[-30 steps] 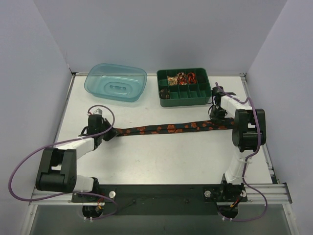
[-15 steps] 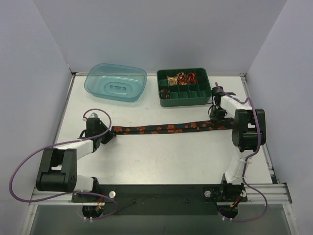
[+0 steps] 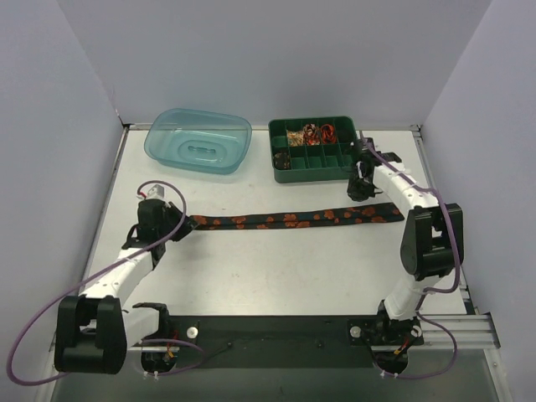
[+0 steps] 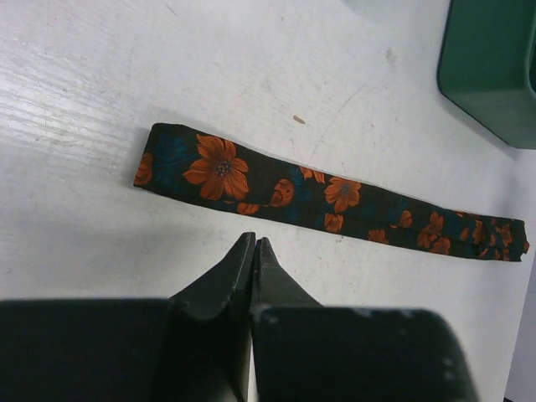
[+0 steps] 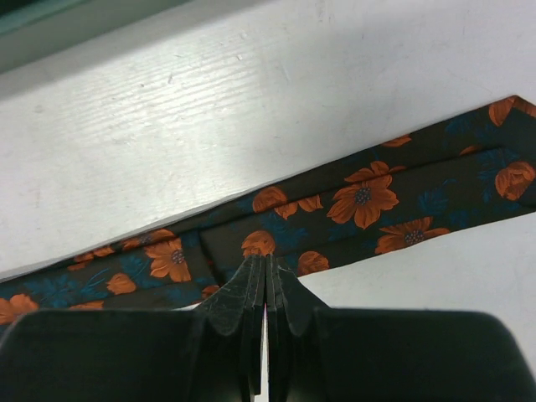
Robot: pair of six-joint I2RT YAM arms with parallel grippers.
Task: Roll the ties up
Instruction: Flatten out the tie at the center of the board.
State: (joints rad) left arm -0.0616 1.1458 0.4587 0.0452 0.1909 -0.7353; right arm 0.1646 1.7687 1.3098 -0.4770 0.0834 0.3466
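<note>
1 tie [image 3: 293,219] lay flat on the white table [image 3: 276,268]. It was stretched out in a long line from left to right, about in the middle of the table. It was black with orange flowers on it.

The left gripper [image 3: 182,227] was at the left end of the tie. In the left wrist view, the left gripper [image 4: 254,244] had its 2 fingers pressed together with nothing between them. Its tips were just beside the tie [image 4: 327,197], on the near side.

The right gripper [image 3: 358,191] was by the right end of the tie. In the right wrist view, the right gripper [image 5: 265,261] was squeezed closed too, and it held nothing. Its tips sat over the tie [image 5: 360,201], but I could not tell if they touched it. The tie looked folded there, with 2 strips side by side.

A clear blue tub [image 3: 199,140] sat at the far left. A green tray [image 3: 316,165] with little boxes sat at the far side, near the right arm. Some small orange and dark things lay in its far boxes
</note>
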